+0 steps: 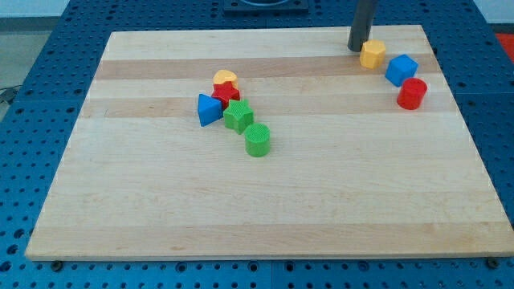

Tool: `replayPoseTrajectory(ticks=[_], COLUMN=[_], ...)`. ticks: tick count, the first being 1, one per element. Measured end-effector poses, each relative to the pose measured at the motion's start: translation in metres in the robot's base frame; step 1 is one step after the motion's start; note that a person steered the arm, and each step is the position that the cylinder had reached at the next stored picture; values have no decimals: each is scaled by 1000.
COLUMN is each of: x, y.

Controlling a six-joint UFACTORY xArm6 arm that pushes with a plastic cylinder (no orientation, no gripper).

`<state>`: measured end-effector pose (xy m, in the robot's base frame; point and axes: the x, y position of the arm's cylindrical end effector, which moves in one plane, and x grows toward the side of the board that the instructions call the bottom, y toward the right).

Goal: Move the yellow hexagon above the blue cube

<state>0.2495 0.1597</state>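
The yellow hexagon (372, 54) sits at the upper right of the frame on the counter (265, 201), just left of and above the blue cube (401, 70), with my tip (356, 48) touching or nearly touching its left side. You have no fingers here, only the rod. Judge it light, rigid and quick to slide; push squarely on a flat side.

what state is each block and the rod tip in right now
my tip: down on the board, at the yellow hexagon's left
yellow hexagon: flat, upper left of the blue cube
blue cube: beside the red cylinder
red cylinder: upright
green cylinder: upright
blue triangle: by the red star
red star: flat
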Motion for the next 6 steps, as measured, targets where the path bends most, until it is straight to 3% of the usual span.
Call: replayPoseTrajectory(ticks=[1,3,6], x=[38,47,11], y=[-26,-18,17])
